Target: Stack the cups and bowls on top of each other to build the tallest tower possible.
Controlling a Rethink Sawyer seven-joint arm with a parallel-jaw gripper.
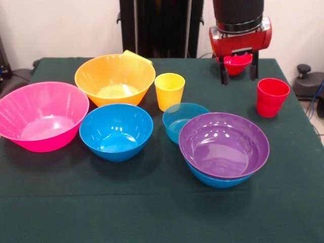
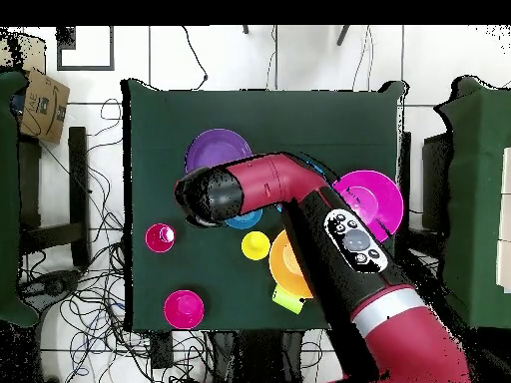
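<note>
At the table's far edge stands the small red bowl (image 1: 237,63); only the purple bowl (image 1: 224,145) is stacked, on a blue bowl (image 1: 217,179).

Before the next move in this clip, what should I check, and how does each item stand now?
1. Glossy purple plastic bowl nested in the blue plastic bowl as base: ok.
2. Hand holding the small red plastic bowl: no.
3. Large orange plastic bowl upright, nothing inside: ok.
4. Yellow plastic cup upright: ok.
5. Red plastic cup upright, standing alone: ok.
</note>
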